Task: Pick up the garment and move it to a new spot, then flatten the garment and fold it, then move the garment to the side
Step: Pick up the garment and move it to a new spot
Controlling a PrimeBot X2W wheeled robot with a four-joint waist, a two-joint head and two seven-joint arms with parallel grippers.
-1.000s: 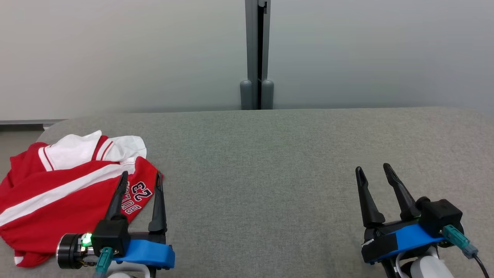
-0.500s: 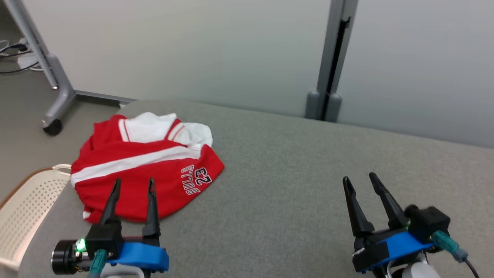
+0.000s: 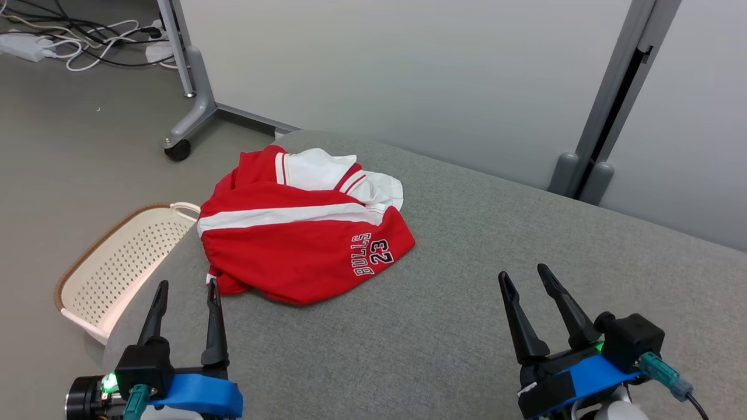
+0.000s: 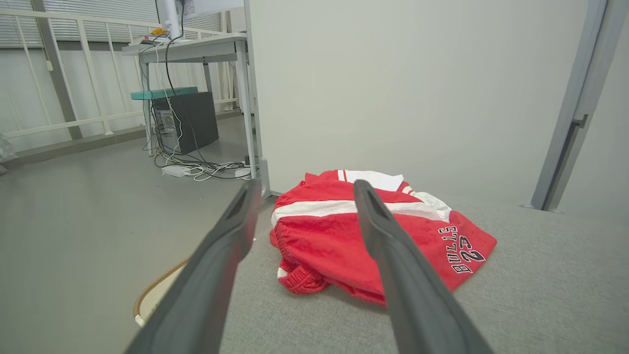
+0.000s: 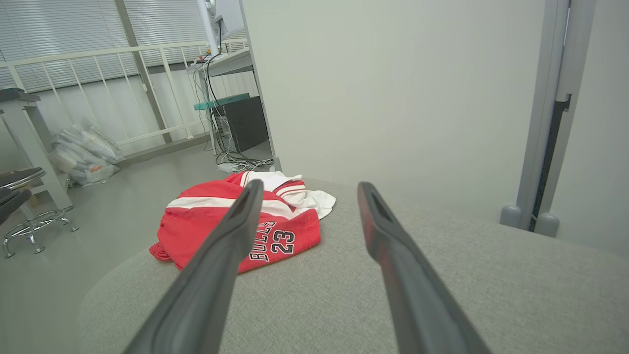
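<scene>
The grey fabric-covered table (image 3: 467, 280) carries a crumpled red-and-white "BULLS 23" garment (image 3: 292, 245) near its far left corner, its long axis running left to right and its printed end pointing right. The left gripper (image 3: 187, 284) and right gripper (image 3: 522, 269) hover spread wide, both empty.

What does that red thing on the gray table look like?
The garment is soft-looking red cloth with a white stripe, a white part at its far end and "BULLS 23" printed near one edge. It lies crumpled in a loose heap by the left far corner of the gray cloth-covered table, touching only that.
</scene>
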